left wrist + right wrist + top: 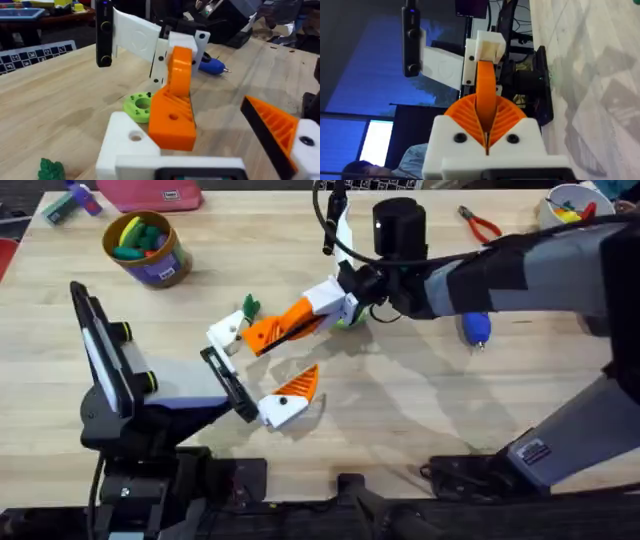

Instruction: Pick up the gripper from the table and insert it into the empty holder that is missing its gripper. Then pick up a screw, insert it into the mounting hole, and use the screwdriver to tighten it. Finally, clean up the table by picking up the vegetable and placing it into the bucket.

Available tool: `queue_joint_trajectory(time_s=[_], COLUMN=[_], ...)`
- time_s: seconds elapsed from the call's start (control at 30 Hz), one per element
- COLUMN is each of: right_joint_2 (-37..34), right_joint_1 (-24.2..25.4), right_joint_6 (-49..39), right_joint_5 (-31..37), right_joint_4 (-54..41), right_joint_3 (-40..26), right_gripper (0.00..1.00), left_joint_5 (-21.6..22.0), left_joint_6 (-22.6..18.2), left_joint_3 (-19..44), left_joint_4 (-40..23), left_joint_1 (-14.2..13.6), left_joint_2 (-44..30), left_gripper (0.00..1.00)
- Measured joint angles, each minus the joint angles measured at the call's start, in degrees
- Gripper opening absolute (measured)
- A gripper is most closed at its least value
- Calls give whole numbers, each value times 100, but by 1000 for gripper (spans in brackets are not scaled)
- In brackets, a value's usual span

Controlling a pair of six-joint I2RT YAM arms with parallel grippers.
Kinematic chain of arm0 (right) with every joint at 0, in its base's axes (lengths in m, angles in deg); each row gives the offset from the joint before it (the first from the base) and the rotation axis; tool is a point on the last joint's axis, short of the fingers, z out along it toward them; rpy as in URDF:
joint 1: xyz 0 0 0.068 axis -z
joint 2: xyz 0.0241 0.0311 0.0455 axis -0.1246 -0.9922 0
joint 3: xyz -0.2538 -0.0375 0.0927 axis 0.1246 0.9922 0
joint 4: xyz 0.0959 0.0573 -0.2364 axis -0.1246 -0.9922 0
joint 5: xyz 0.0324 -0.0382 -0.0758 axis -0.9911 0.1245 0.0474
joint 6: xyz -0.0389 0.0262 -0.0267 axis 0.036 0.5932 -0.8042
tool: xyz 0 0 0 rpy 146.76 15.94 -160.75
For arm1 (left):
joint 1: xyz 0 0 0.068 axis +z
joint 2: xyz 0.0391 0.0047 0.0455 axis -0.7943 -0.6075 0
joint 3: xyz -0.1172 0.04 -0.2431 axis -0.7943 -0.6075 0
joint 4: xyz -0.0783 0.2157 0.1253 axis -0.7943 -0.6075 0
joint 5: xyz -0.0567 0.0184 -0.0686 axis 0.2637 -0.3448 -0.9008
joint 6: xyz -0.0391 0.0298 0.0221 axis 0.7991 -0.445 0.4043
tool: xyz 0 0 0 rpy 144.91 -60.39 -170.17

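My right gripper [318, 313] reaches in from the right and is shut on the orange gripper [278, 330], holding it level above the table. The wedge's tip meets the white holder [226, 336] on my left arm. In the left wrist view the gripper [172, 117] rests against the holder [127, 142]. My left gripper [256, 370] is open; its other finger [290, 402] carries an orange wedge. The blue screwdriver [475, 328] lies to the right. The dark green vegetable [248, 307] lies behind the holder. The bucket [148, 248] stands at the far left. The screw is out of view.
A bright green disc [140, 106] lies under the right gripper. Red-handled pliers [482, 223] and a white bowl [570, 205] sit at the far right. A pink item [150, 194] lies at the back edge.
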Motion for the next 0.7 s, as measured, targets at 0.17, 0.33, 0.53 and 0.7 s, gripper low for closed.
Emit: queue_joint_trajectory(time_s=[0.17, 0.33, 0.53, 0.7], right_joint_2=[-1, -1, 1, -1], right_joint_1=[-2, -10, -86, -94], right_joint_6=[-67, -84, -85, -82], right_joint_5=[56, 132, 221, 255], right_joint_4=[-2, -25, -42, -42], right_joint_3=[0, 0, 0, -4], right_gripper=[10, 10, 10, 10], left_joint_5=[0, 0, 0, 0], left_joint_6=[0, 0, 14, 37], left_joint_3=[2, 2, 2, 0], left_joint_4=[0, 0, 0, 0], left_joint_1=[0, 0, 0, 2], left_joint_2=[0, 1, 2, 2], left_gripper=[985, 985, 985, 985])
